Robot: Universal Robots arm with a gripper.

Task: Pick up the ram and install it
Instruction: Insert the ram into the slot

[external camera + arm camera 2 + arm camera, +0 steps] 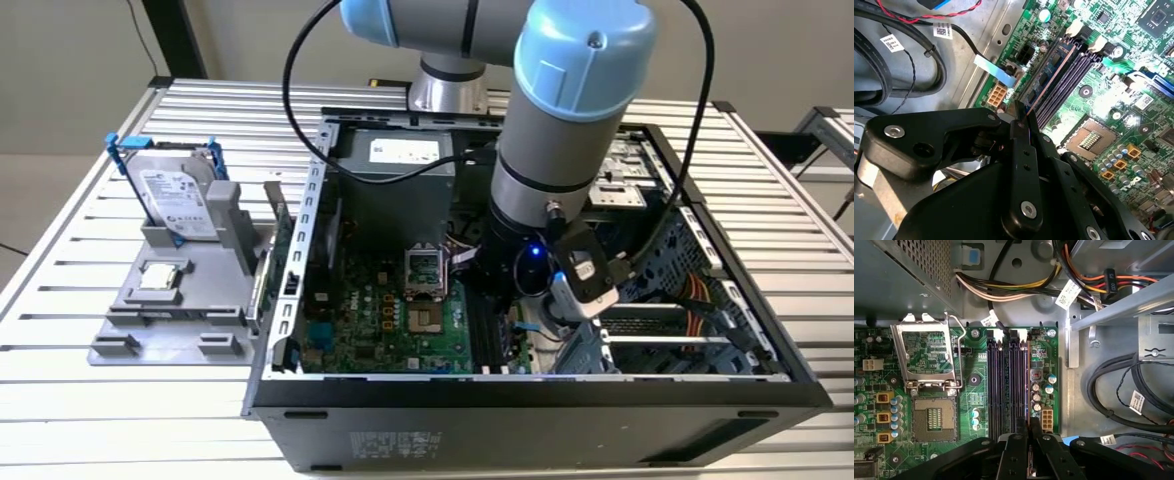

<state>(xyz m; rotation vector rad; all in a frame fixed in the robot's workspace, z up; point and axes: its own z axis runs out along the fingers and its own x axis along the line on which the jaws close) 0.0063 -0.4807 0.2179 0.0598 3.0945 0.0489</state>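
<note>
The ram point(1050, 76) is a thin green stick seen edge-on, standing in the outermost of the dark memory slots point(1070, 75) on the motherboard. In the first wrist view the ram point(1027, 385) runs as a narrow line beside the empty slots point(1004, 385). My gripper point(1022, 121) has its black fingers shut on the ram's near end, also in the first wrist view point(1029, 430). In the exterior view the arm reaches down into the open computer case point(534, 395), with the gripper point(514, 310) low over the board.
An open processor socket point(931, 417) with its raised metal cover point(926, 355) lies beside the slots. Black cables point(1124, 390) and a metal drive bay wall point(1071, 340) flank the other side. Outside the case, a grey fixture point(167, 325) holds a hard drive point(174, 195) and a small square chip point(160, 277).
</note>
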